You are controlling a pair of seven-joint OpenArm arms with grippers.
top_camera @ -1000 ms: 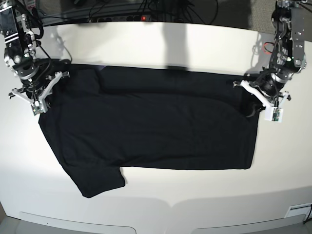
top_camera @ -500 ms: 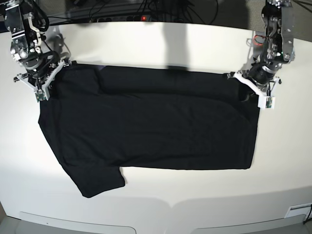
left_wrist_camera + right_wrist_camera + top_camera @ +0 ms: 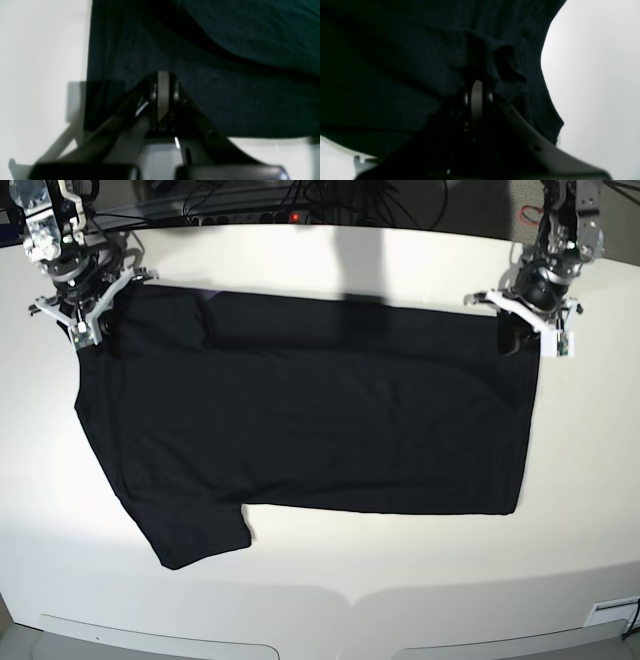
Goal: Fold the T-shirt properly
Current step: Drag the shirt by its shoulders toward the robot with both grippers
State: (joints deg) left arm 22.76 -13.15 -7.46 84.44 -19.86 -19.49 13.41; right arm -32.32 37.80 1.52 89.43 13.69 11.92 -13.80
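Cloth was pinched at both far corners: the left gripper [image 3: 520,330] had its jaws clamped on the far corner of the T-shirt [image 3: 310,410] at the hem end, and the right gripper [image 3: 88,315] was clamped on the bunched fabric of the far shoulder end. In the wrist views each pair of jaws met with dark fabric caught between them. The step in hand looked like stretching or dragging the shirt flat before a fold. The next move would call for both arms to travel together, keeping the far edge taut so it does not sag or bunch. The shirt lay spread across the white table [image 3: 320,600], plain black side up, one sleeve jutting toward the near edge, with a shallow fold line running along its far portion.
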